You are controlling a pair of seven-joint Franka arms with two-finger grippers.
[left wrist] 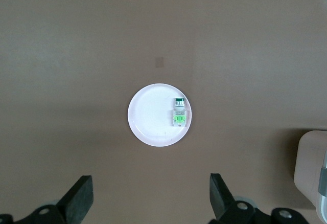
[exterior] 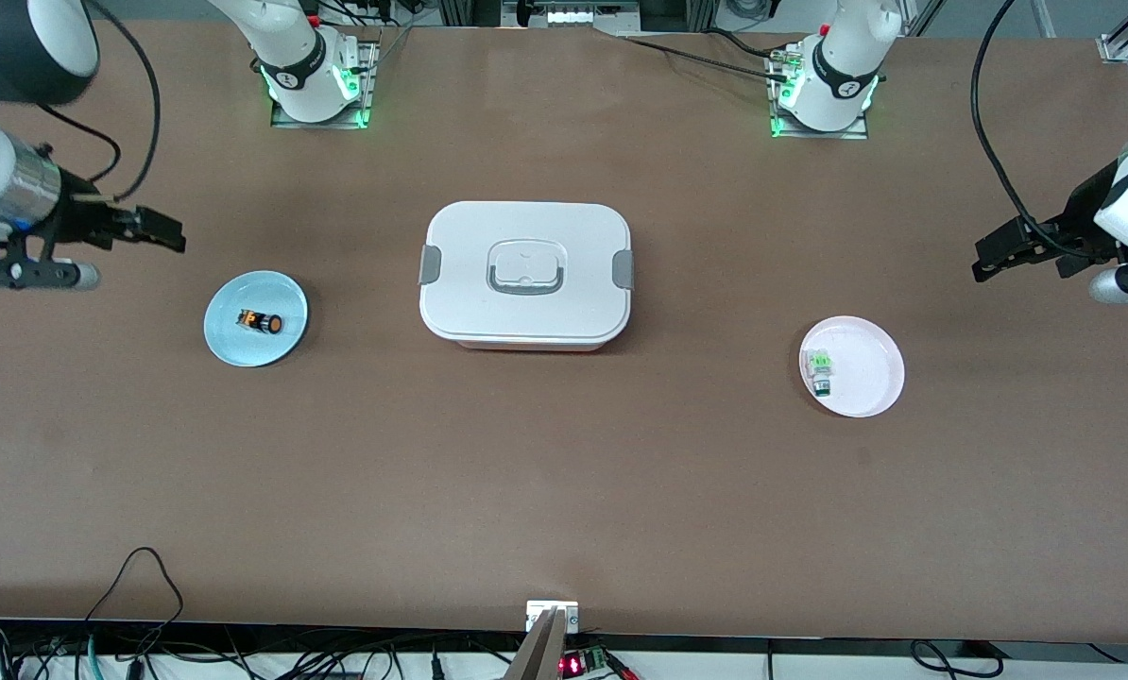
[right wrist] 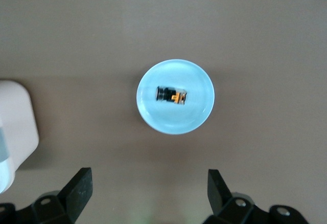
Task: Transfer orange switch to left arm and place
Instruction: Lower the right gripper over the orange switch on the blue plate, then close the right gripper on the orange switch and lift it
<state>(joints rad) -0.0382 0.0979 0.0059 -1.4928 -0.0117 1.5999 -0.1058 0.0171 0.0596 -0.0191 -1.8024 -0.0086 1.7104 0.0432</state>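
Note:
The orange switch [exterior: 260, 321] lies on its side on a light blue plate [exterior: 233, 340] toward the right arm's end of the table; the right wrist view shows the switch [right wrist: 171, 96] on that plate [right wrist: 175, 121]. My right gripper [exterior: 172, 236] hangs open and empty over bare table beside the plate; its fingers [right wrist: 79, 185] stand wide around the gripper's gap [right wrist: 149, 183]. My left gripper [exterior: 984, 260] hangs open and empty over the left arm's end of the table, seen open [left wrist: 152, 188] in its wrist view. The white lidded box [exterior: 526, 274] stands mid-table between the plates.
A green-and-white switch [exterior: 819, 366] lies on a pale pink plate [exterior: 866, 378] toward the left arm's end, also shown as switch [left wrist: 179, 112] on plate [left wrist: 150, 119]. A box corner [left wrist: 311, 162] and box edge [right wrist: 15, 127] show in the wrist views.

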